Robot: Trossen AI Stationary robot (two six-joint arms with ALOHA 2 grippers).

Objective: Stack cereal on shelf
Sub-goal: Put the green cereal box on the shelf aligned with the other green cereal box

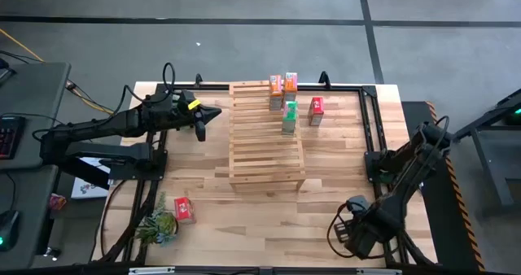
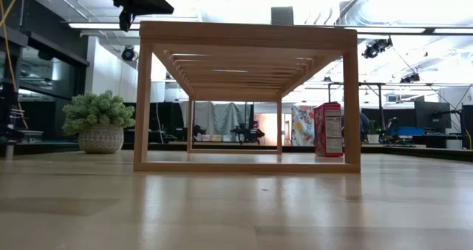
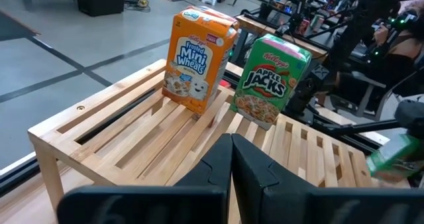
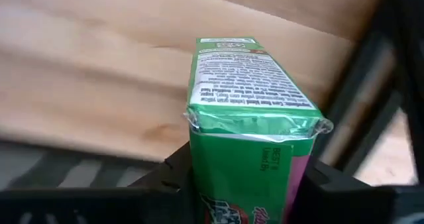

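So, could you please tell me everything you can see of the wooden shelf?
The shelf is a long, light-wood rack whose top is made of many parallel slats, carried on open rectangular end frames. It stands level on the tabletop, empty underneath. Two orange cereal boxes and a green one stand upright on its far end.

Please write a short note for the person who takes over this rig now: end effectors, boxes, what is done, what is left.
Left end effector: shut, empty, over the table left of the rack.
Right end effector: shut on a green box, low at the table's near right corner.
Done: two orange boxes and Apple Jacks box stand on the rack's far end.
Left: held box; red box on the table right of the rack; red box by the plant.
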